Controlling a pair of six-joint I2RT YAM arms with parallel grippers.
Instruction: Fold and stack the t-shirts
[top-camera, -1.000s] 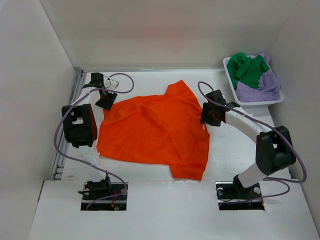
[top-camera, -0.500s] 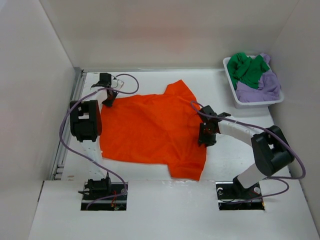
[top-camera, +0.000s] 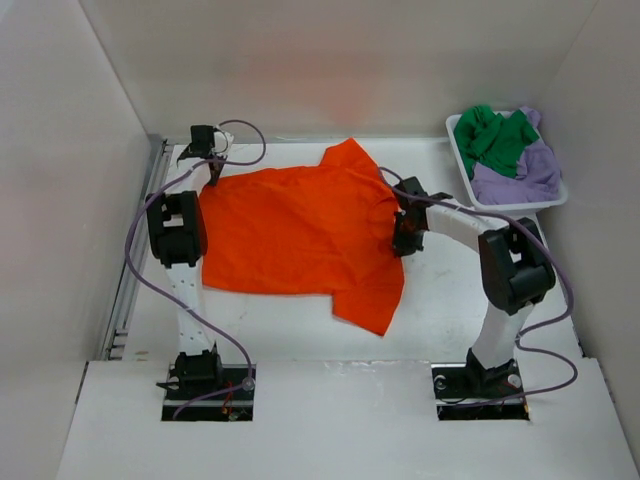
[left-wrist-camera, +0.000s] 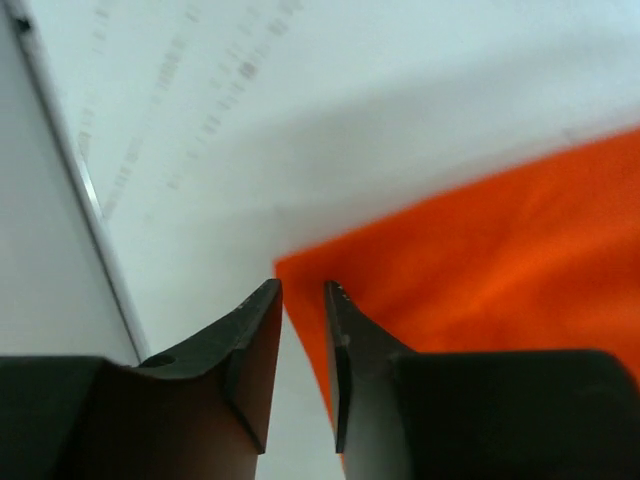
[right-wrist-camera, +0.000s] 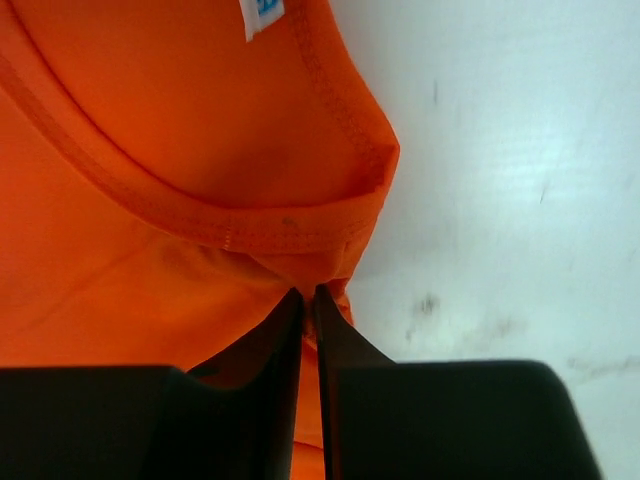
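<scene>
An orange t-shirt (top-camera: 300, 235) lies spread across the middle of the table. My left gripper (top-camera: 212, 172) is at its far-left corner. In the left wrist view the left gripper (left-wrist-camera: 302, 287) has a narrow gap between its jaws; table shows through, and the orange t-shirt's (left-wrist-camera: 500, 250) edge runs along the right finger (left-wrist-camera: 350, 340). My right gripper (top-camera: 402, 244) is at the shirt's right edge. Up close, the right gripper (right-wrist-camera: 305, 292) is shut on the orange t-shirt (right-wrist-camera: 150, 200) just below the neckline seam. A green t-shirt (top-camera: 490, 140) and a lavender t-shirt (top-camera: 525, 175) lie crumpled together.
A white basket (top-camera: 458, 160) at the far right corner holds the green and lavender shirts. White walls close in the table at the left, back and right. A metal rail (top-camera: 135, 270) runs along the left edge. Purple cables loop off both arms.
Both grippers moved toward the back wall and the orange shirt shifted that way with them. The right jaws closed on the neckline. The left jaws narrowed.
</scene>
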